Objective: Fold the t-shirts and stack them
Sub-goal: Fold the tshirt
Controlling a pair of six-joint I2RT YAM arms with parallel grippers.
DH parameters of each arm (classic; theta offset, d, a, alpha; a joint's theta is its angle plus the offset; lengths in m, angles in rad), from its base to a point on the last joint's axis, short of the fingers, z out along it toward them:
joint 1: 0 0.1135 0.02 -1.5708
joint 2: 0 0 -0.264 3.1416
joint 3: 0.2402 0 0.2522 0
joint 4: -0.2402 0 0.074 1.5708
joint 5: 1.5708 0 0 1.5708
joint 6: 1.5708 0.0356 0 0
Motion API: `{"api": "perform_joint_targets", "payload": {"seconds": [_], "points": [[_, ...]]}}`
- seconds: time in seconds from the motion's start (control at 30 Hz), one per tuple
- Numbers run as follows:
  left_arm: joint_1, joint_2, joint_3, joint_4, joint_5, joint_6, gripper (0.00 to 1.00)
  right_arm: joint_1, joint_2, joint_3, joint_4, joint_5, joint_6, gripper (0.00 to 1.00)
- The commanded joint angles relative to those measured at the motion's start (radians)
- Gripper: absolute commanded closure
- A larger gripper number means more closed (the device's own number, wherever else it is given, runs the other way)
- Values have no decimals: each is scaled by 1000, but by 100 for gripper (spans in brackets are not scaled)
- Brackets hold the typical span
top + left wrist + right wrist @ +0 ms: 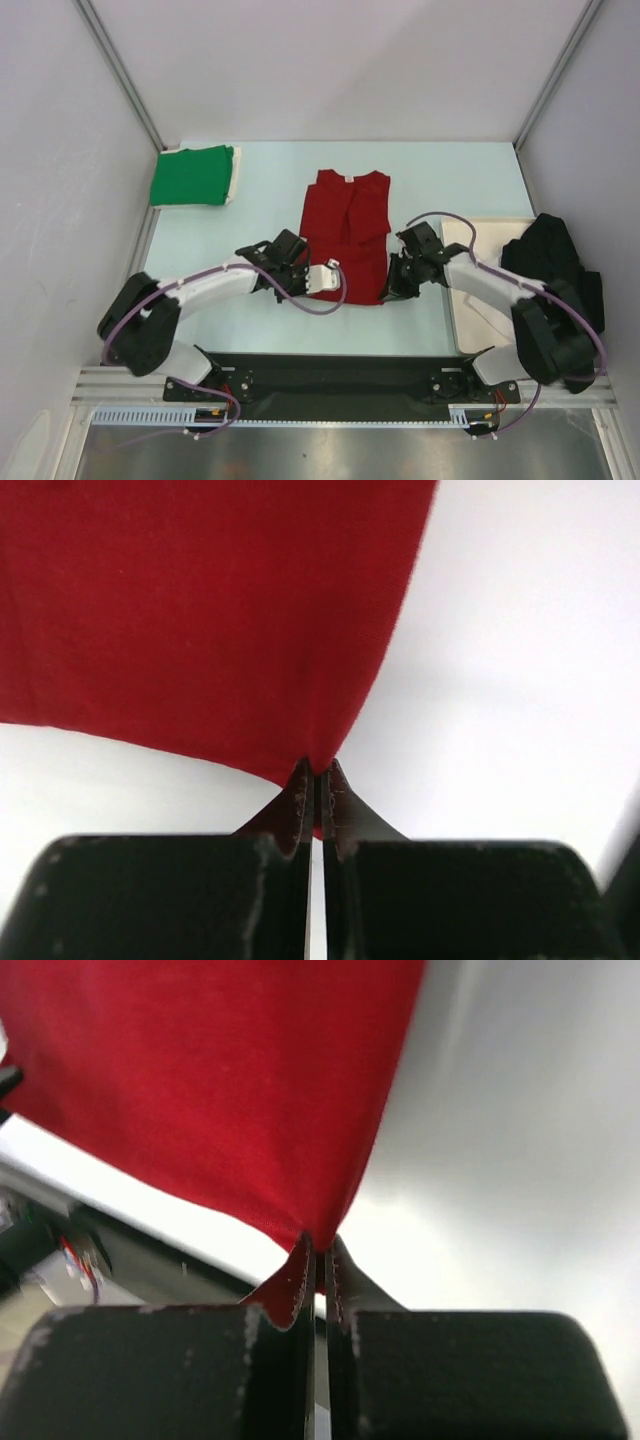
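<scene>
The top external view looks steeply down from above the near edge, at the frame's bottom, covering the whole pale blue-grey flat table. Both wrist views sit very close, facing the deep red cloth t-shirt, which all three views share.

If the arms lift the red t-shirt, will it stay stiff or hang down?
Probably floppy: the red t-shirt puckers to a point where the left gripper and right gripper pinch it. Held only at two corners, it would likely sag between them.
</scene>
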Motion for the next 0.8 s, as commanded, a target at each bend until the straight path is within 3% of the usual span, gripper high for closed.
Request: {"api": "perform_joint_targets", "payload": {"seconds": [0.0,0.2,0.33,0.53,0.63,0.77], "points": [[-56,-190,-51,-248,55,-12,100,67,-182,-47,-210,-12,9,100],[-84,-436,16,-527,145,-12,100,219,-431,-64,-411,-77,133,100],[-64,-456,102,-551,136,-49,100,200,-498,0,-451,-84,148,100],[118,-286,277,-434,96,-98,100,-74,-305,161,-405,-99,-80,100],[206,-143,398,-385,89,-107,100,-207,-155,224,-303,-125,-126,100],[267,108,617,-362,95,-139,100,-288,81,375,-191,-114,-131,100]]}}
